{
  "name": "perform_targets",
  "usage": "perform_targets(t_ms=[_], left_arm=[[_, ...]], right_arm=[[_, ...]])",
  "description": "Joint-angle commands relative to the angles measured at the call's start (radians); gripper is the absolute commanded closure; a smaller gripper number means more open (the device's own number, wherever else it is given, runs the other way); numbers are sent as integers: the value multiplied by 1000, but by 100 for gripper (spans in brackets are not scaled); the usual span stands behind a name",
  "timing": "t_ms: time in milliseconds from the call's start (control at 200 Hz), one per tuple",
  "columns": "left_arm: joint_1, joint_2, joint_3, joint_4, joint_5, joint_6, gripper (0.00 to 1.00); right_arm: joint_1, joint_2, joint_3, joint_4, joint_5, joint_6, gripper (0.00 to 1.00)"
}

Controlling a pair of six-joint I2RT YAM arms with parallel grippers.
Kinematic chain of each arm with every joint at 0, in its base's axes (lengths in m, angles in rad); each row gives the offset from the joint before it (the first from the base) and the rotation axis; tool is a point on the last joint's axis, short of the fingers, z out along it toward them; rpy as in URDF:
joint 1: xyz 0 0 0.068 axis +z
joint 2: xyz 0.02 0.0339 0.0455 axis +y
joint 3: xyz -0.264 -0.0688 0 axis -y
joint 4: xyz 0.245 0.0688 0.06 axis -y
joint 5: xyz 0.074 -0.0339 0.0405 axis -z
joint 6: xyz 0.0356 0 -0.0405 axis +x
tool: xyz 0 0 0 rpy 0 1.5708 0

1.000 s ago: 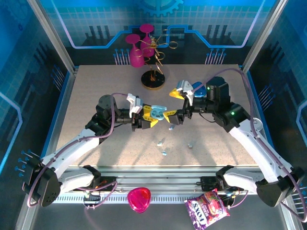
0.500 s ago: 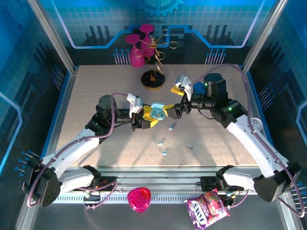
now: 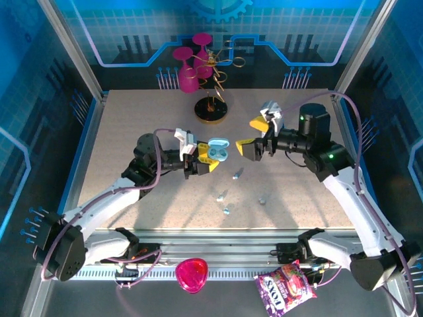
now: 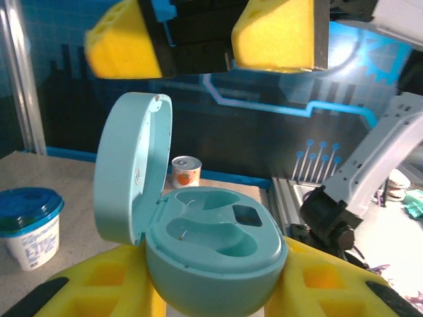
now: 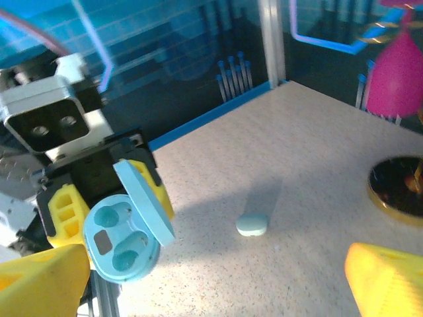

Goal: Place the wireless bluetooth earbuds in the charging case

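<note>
Above mid-desk, the left gripper (image 3: 206, 158) clamps the open charging case (image 3: 218, 150), lid up; the left wrist view shows both wells empty. Four earbuds (image 3: 236, 174) lie loose on bare desk (image 3: 132, 132) toward the near edge. Just beside the case, the right gripper (image 3: 251, 135) hangs spread wide. The right wrist view catches a loose earbud (image 5: 252, 224) lying on the desk.

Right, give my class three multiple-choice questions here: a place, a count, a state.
1. How many earbuds lie on the table? A two B three C four
2. Where is the open charging case? A on the table B in the left gripper C beside the pink glasses
3. Inside, the case is: A empty B half filled C full
Answers: C, four lie loose in the top view; B, that gripper clamps its base; A, the left wrist view shows it bare inside.
</note>
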Motion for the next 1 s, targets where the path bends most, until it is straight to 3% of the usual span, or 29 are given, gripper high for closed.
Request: perform_targets(t_ms=[0,185,485,710,840,991], left_arm=[[9,22,-37,165,-82,-34,73],[20,57,-53,262,-135,-39,73],[40,82,-53,323,-138,-47,73],[40,70,-55,323,-119,-38,73],[40,71,-56,325,-102,-39,73],[41,69,-58,326,-93,-41,73]], right_arm=[[-87,3,-62,19,7,164,0],[-126,107,-37,-172,118,121,0],[-17,282,-92,-261,487,204,0],[103,369,-180,-176,566,338,0],[167,431,-178,-163,631,407,10],[196,508,-165,-129,616,516,20]])
